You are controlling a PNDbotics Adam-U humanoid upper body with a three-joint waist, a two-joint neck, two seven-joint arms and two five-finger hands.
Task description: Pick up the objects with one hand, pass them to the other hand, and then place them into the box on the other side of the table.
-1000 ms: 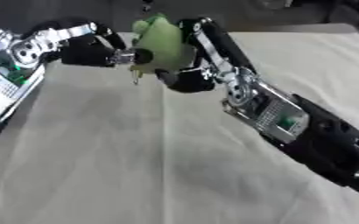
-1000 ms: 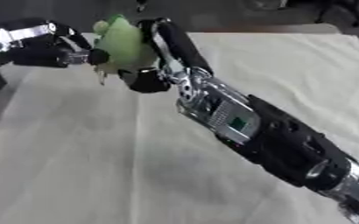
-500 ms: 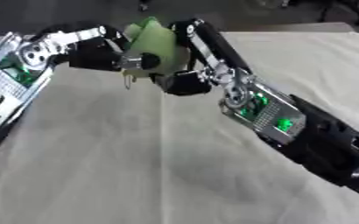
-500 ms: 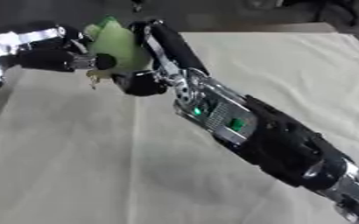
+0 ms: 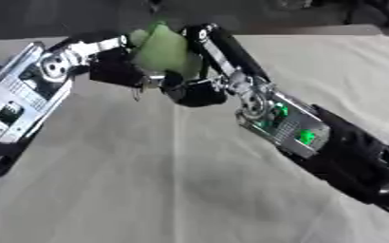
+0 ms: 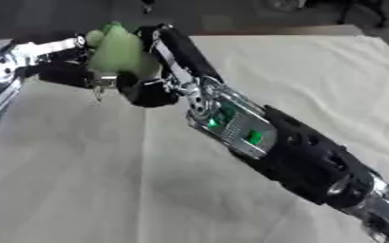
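The left robot hand (image 5: 119,71) now sits closer against the pale green object (image 5: 161,47) than a second ago, its fingers closing in on the object's left side. The right robot hand (image 5: 199,71) and the object stay at about the same height above the worktop (image 5: 148,180), near its far edge.

No readable text, labels, brands, numbers or signs anywhere in either view.

We see pale green toy (image 5: 163,50), black/silver hands (image 5: 115,71) (image 5: 199,90), green lights on right arm (image 5: 291,124), cream tablecloth (image 5: 148,180).
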